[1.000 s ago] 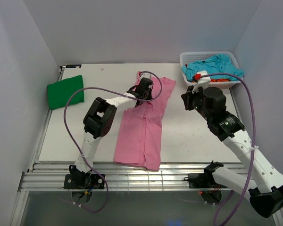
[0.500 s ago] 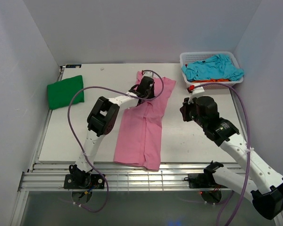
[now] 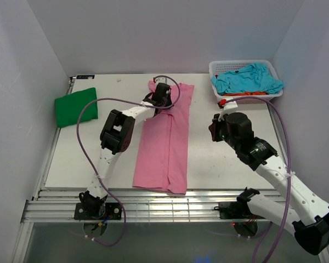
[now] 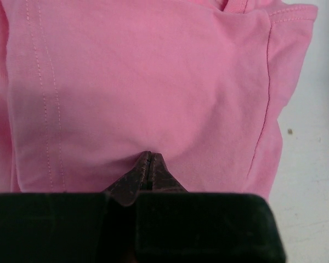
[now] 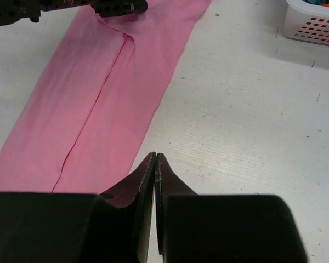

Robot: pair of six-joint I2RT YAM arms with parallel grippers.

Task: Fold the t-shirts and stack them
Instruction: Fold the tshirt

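Right, here's a flat white table board (image 3: 219, 164) sitting on silver metal rails (image 3: 170, 211) at the near edge, boxed in by plain pale grey walls (image 3: 153, 33) on the left, the back and the right. Count the shirts: four in all. One large pink cloth t-shirt (image 3: 164, 148) is laid out in the middle of the board. One bright green cloth t-shirt (image 3: 75, 107) sits folded into a neat pad at the far left. One crumpled turquoise cloth t-shirt (image 3: 247, 79) is heaped in the single white plastic mesh basket (image 3: 219, 68) at the far right corner, and there's a sliver of one orange cloth t-shirt (image 3: 255, 93) peeking out beneath it. The two arms each trail a purple cable (image 3: 85, 115). The pink one is folded into a long narrow strip with a lengthwise crease. Its long axis runs from the near edge of the board away towards the back wall, and the far end leans a touch to the right. The left gripper (image 3: 156, 97) is down on that far end with its jaws pinched together on the pink cloth, which bunches up beside it. The right gripper (image 5: 155, 158) hangs over bare table just right of the strip, its jaws pressed together with nothing between them.
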